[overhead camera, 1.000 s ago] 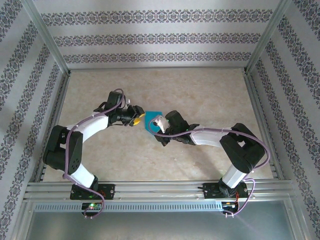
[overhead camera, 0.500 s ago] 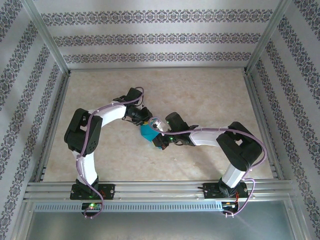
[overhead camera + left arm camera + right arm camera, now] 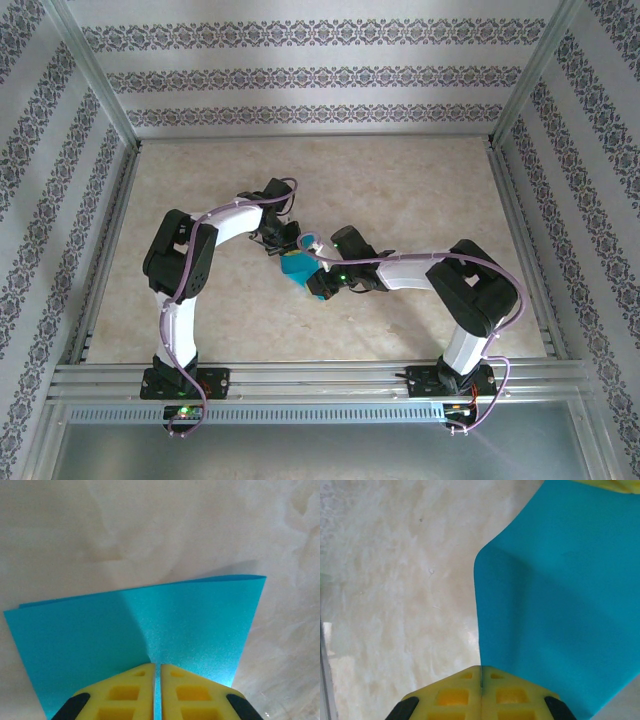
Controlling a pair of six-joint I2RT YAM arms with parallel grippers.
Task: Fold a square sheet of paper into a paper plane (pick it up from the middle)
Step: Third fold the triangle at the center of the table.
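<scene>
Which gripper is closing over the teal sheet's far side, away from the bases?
The left gripper is closing over the far side of the thin teal-blue paper sheet; the right gripper pinches its nearer side.

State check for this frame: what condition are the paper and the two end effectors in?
square sheet of paper: bent into a curve, gripped from one side, not yet a plane shape.
left end effector: almost shut, closing over the paper.
right end effector: shut on an edge of the paper.
</scene>
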